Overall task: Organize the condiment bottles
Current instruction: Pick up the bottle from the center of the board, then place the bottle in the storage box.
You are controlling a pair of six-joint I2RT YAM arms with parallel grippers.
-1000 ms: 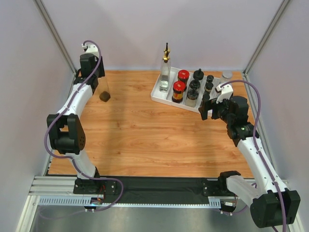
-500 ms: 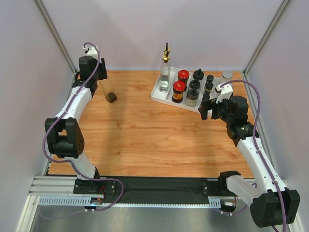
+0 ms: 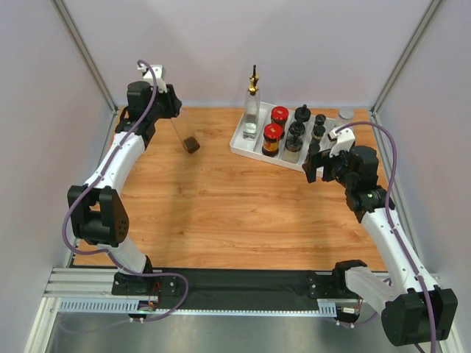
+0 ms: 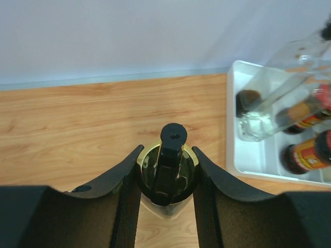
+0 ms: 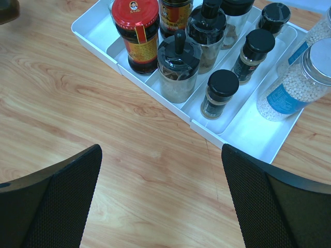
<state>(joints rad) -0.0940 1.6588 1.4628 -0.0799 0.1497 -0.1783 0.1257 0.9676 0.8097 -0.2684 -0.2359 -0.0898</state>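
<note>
My left gripper [image 3: 168, 105] is shut on the neck of a tall clear glass pourer bottle [image 3: 185, 136]. The bottle hangs tilted over the wood, its dark base left of the white tray [image 3: 243, 144]. In the left wrist view my jaws [image 4: 166, 175] clamp its gold collar below the black spout [image 4: 173, 138]. My right gripper [image 3: 315, 163] is open and empty just in front of the tray's near right corner, and the right wrist view [image 5: 161, 155] shows only bare wood between its fingers. The tray holds two other tall pourer bottles [image 3: 252, 110], red-lidded dark jars [image 3: 273, 137], black-capped jars [image 5: 220, 93] and a silver-lidded shaker [image 5: 305, 82].
The tray's left compartment [image 4: 243, 150] holds only the two tall bottles at its far end. Grey walls close in the back and both sides. A black rail runs along the near edge [image 3: 235, 283].
My left gripper has carried the pourer bottle rightward along the back of the table, from the far left corner toward the tray. The right arm has not moved.
</note>
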